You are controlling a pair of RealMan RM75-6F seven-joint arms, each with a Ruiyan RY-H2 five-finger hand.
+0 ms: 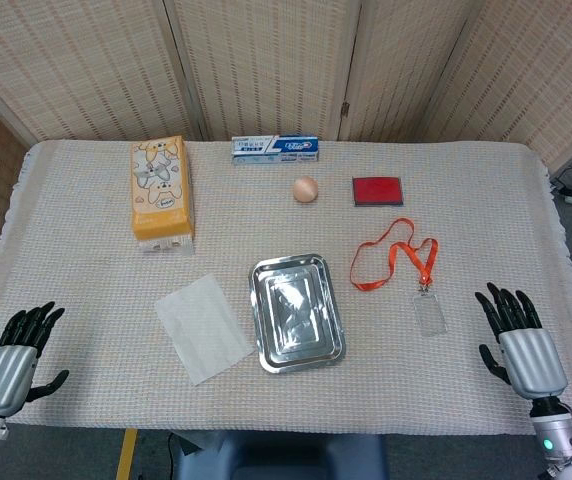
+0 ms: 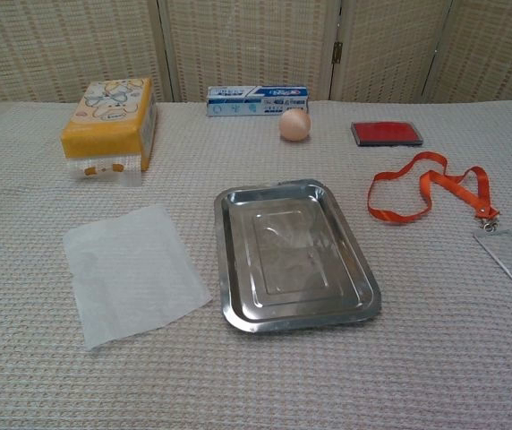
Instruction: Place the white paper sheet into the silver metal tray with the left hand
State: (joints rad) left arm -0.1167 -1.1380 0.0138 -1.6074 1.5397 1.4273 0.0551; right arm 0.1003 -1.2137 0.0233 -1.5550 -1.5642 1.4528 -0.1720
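The white paper sheet lies flat on the cloth, just left of the silver metal tray, which has nothing in it. My left hand hovers at the table's near left corner, fingers spread and holding nothing, well to the left of the sheet. At the near right corner my right hand is likewise spread and bare. Neither hand shows in the chest view.
A yellow tissue pack stands at the back left. A toothpaste box, an egg and a red pad line the back. An orange lanyard with a clear badge lies right of the tray.
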